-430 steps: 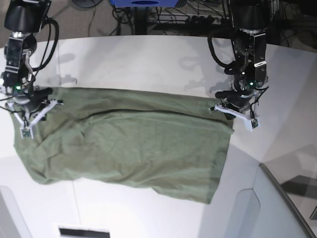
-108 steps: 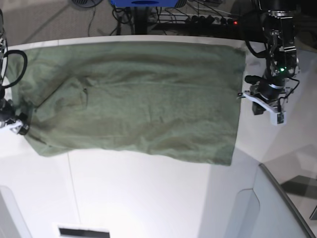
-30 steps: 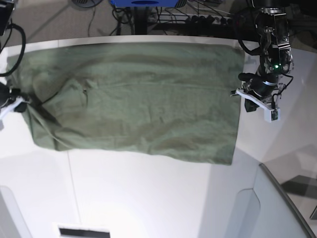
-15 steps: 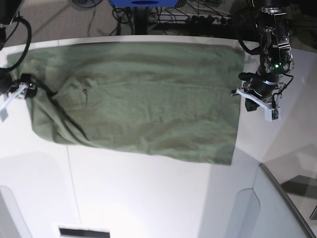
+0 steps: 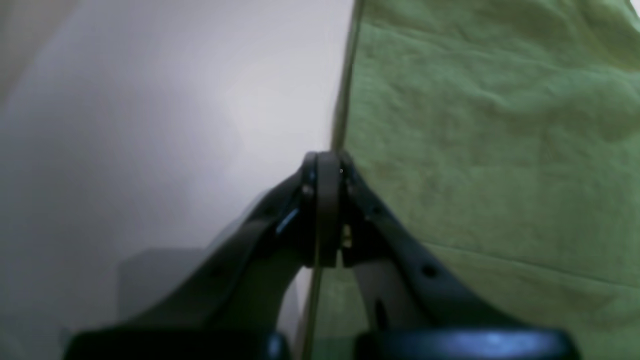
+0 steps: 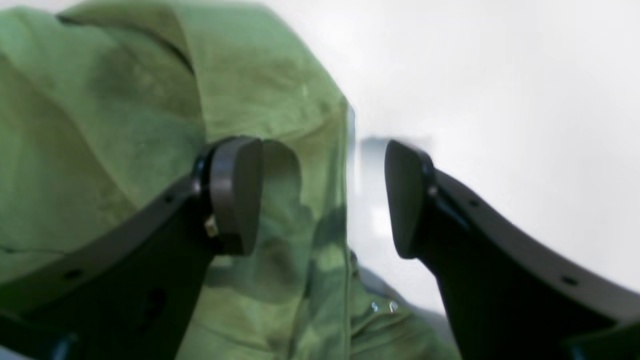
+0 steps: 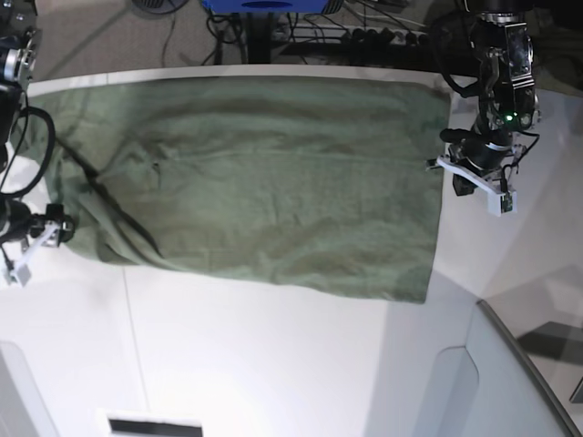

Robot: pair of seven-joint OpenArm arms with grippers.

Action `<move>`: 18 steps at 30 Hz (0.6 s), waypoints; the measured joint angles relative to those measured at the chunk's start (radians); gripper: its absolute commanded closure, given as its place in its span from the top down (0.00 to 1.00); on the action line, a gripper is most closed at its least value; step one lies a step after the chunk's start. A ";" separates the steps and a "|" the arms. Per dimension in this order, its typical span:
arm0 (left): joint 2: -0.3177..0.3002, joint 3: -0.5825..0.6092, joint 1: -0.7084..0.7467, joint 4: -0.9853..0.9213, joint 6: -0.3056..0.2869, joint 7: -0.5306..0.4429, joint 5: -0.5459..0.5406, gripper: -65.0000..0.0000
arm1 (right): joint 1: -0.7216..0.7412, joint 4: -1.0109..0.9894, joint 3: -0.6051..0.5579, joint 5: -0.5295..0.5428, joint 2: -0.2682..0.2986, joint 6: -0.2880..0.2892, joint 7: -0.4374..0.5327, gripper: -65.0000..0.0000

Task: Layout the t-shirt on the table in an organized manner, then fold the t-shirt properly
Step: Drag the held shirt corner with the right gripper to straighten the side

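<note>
The olive-green t-shirt (image 7: 255,173) lies spread wide on the white table (image 7: 273,364), with a creased fold near its left end. My right gripper (image 7: 50,228) is at that left end. In the right wrist view it (image 6: 320,195) stands open, and the t-shirt's (image 6: 100,125) edge lies loose under the gap. My left gripper (image 7: 455,175) sits at the shirt's right edge. In the left wrist view its jaws (image 5: 322,165) are pressed shut just over the hem of the t-shirt (image 5: 490,150), with no cloth visible between them.
A grey angled panel (image 7: 510,382) rises at the front right corner. Cables and a blue object (image 7: 264,7) lie beyond the table's far edge. A dark slot (image 7: 150,425) shows at the front left. The shirt's top edge runs along the far table edge.
My right gripper has opened, let go of the shirt's left edge and moved toward the front of the table. The left end of the shirt has settled. The left arm has risen a little and moved across.
</note>
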 measured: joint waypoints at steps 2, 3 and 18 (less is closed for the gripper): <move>-0.004 0.000 -0.001 0.000 0.002 -0.002 -0.002 0.00 | 0.020 -0.041 0.000 -0.006 0.003 -0.007 0.034 0.56; -0.005 0.000 -0.001 0.000 0.001 -0.003 0.000 0.00 | 0.026 -0.060 0.000 -0.005 0.003 -0.006 0.064 0.56; -0.004 0.000 -0.006 0.000 0.001 -0.001 0.000 0.00 | 0.066 -0.221 -0.001 -0.004 0.002 0.002 0.169 0.43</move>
